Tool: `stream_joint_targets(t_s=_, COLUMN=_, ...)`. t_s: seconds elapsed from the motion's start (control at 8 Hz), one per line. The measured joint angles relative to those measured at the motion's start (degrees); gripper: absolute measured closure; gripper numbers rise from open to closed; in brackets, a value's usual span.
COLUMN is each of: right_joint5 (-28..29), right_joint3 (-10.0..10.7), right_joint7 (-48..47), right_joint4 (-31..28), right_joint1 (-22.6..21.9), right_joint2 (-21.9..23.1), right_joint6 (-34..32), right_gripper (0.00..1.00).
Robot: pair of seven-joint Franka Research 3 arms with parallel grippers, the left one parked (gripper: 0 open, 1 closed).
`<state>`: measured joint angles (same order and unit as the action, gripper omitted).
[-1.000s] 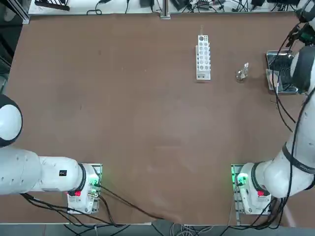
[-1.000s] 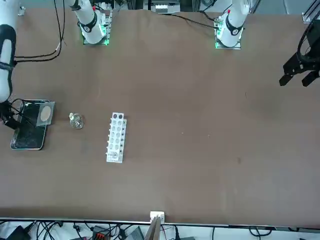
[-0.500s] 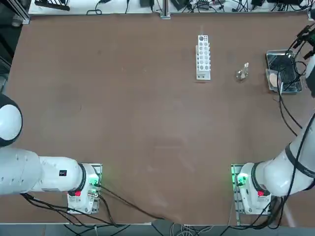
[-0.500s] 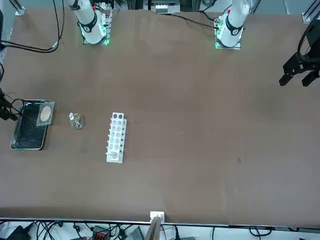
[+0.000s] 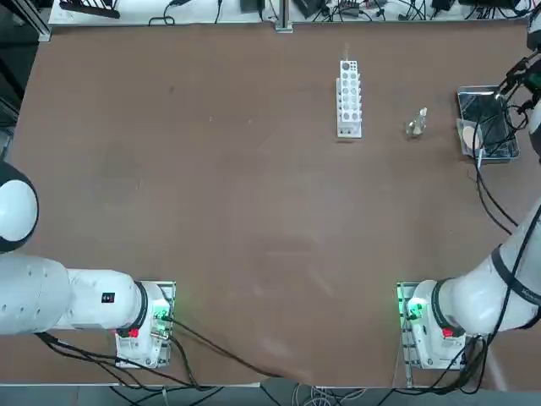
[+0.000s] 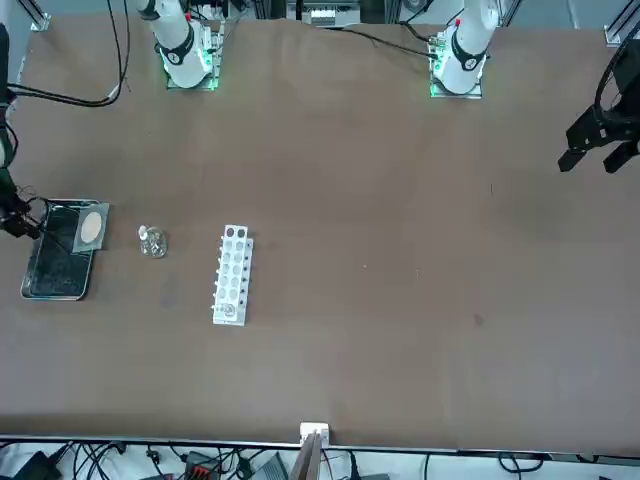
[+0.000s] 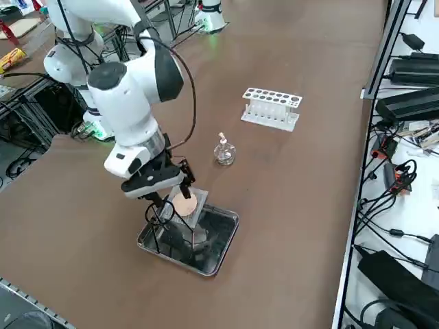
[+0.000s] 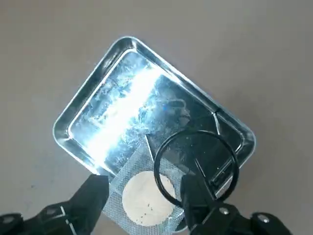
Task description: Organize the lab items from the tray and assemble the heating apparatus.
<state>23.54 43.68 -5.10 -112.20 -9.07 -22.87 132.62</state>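
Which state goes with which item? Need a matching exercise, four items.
Items:
1. glass piece
2. mesh square
3. wire ring stand
4. right tool

States:
A. open, hovering above the tray
B. in the tray, ring over the mesh's edge
C. on the bare table between tray and test-tube rack
D. propped on the tray's rim, hanging partly outside

Pairs: 1-C, 2-D, 3-B, 4-A

one tray (image 8: 73, 117), one mesh (image 8: 142, 196), one ring stand (image 8: 195, 161), one glass piece (image 7: 223, 152), one rack (image 7: 271, 108).
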Motion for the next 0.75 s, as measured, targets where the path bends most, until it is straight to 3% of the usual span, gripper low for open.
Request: stream_joint_targets(t_s=0.75, right_joint5=2.5, right_joint3=-2.4, right_joint7=0.0, right_joint4=-0.3, right_joint1=3.4, right_joint2=-1.6, right_joint6=0.9, right_gripper=0.13)
